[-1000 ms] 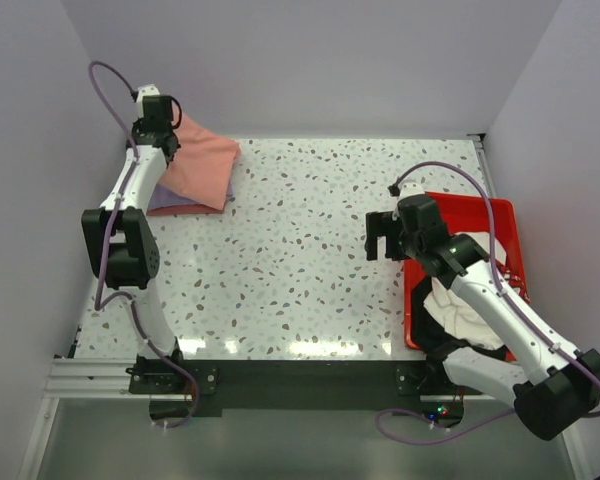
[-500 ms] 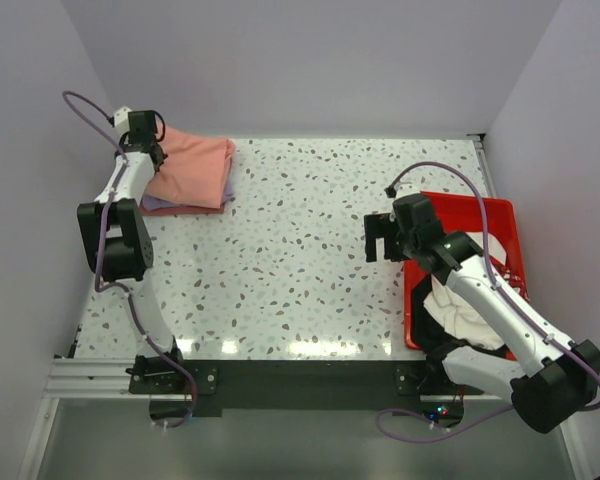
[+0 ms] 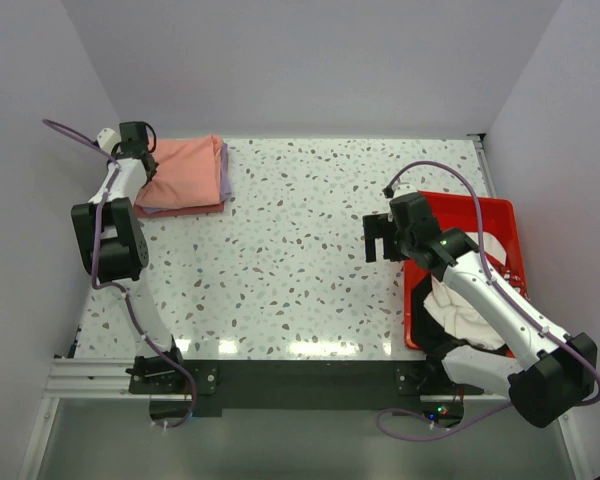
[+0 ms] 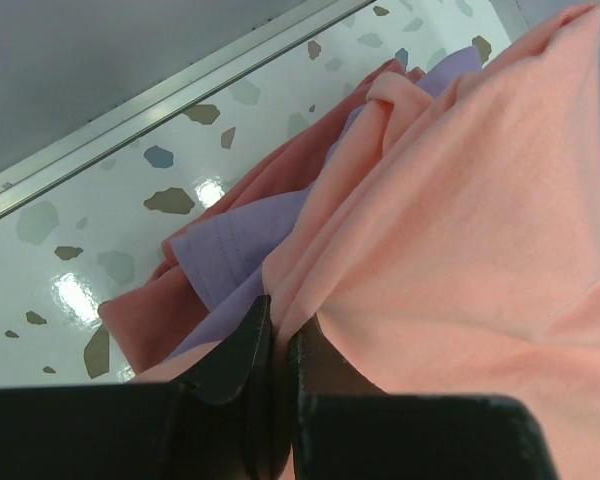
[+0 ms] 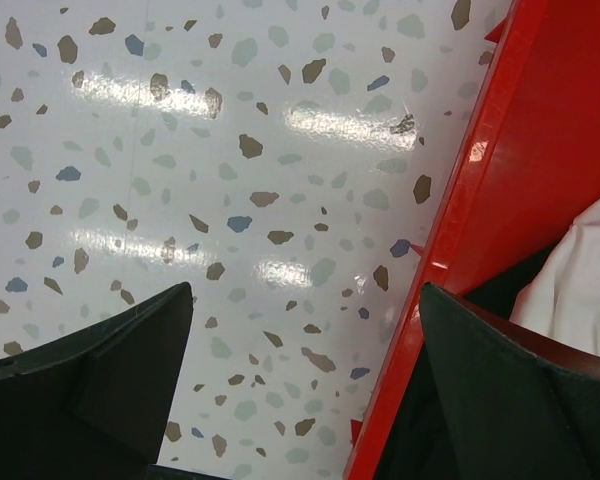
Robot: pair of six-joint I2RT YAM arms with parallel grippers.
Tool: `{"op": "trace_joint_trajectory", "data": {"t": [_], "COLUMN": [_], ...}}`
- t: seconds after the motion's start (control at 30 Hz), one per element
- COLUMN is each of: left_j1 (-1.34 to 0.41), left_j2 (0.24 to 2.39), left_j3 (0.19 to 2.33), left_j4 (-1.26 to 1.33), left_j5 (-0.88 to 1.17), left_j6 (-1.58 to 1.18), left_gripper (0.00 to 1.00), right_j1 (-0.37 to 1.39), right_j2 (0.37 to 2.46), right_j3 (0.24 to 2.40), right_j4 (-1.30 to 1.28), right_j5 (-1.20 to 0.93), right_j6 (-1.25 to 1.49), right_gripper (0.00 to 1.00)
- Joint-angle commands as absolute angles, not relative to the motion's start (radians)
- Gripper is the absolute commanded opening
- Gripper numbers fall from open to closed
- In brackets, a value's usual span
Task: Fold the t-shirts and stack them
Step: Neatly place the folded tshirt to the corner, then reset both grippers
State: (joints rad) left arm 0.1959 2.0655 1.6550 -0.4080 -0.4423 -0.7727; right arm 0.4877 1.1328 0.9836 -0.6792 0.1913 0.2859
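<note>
Top view, 10 o'clock corner of the speckled table point(image 3: 300, 240): left gripper point(image 3: 143, 160) sits at the left edge of the shirt stack. In the wrist view its fingers point(image 4: 235, 350) are pressed nearly together, pinching a fold of the salmon-pink t-shirt point(image 3: 185, 168). This shirt lies folded on top of the lavender t-shirt point(image 3: 224, 178), whose purple edge pokes out on the 3 o'clock side and shows under the pink in the wrist view point(image 4: 245, 250).

Right gripper point(image 3: 378, 238) hangs above the table just at 9 o'clock of the red tray point(image 3: 480, 212), fingers point(image 5: 130, 350) spread wide, holding nothing. The tray is at the table's 3–4 o'clock edge, with the white t-shirt point(image 3: 462, 300) bunched inside, partly hidden by the arm.
</note>
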Motion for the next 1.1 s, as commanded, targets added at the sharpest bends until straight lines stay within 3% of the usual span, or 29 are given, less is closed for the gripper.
{"op": "trace_joint_trajectory", "data": {"t": [0.0, 0.1, 0.23, 0.3, 0.33, 0.37, 0.73, 1.07], "left_j1": [0.210, 0.212, 0.212, 0.212, 0.210, 0.210, 0.154, -0.202], "left_j2": [2.065, 2.066, 2.042, 2.008, 1.996, 1.964, 1.700, 1.231], "left_j3": [1.663, 1.658, 1.658, 1.666, 1.669, 1.672, 1.689, 1.151], "left_j4": [-0.399, -0.403, -0.400, -0.399, -0.400, -0.399, -0.506, -0.457], "left_j5": [-0.479, -0.463, -0.459, -0.454, -0.454, -0.450, -0.390, -0.321], "left_j6": [-0.850, -0.851, -0.830, -0.815, -0.812, -0.805, -0.664, -0.727], "left_gripper": [0.00, 0.00, 0.62, 0.76, 0.93, 1.00, 1.00, 1.00], "right_j1": [0.483, 0.483, 0.483, 0.482, 0.483, 0.482, 0.483, 0.482], "right_j2": [1.134, 1.135, 1.134, 1.134, 1.135, 1.134, 1.085, 0.947], "right_j3": [1.031, 1.031, 1.028, 1.031, 1.032, 1.032, 1.040, 0.922], "right_j4": [-0.675, -0.676, -0.673, -0.675, -0.675, -0.675, -0.680, -0.571], "right_j5": [0.202, 0.201, 0.199, 0.195, 0.192, 0.190, 0.218, 0.184], "right_j6": [0.270, 0.270, 0.268, 0.267, 0.268, 0.268, 0.294, 0.344], "right_gripper": [0.99, 0.99, 0.99, 0.99, 0.99, 0.99, 0.99, 0.99]}}
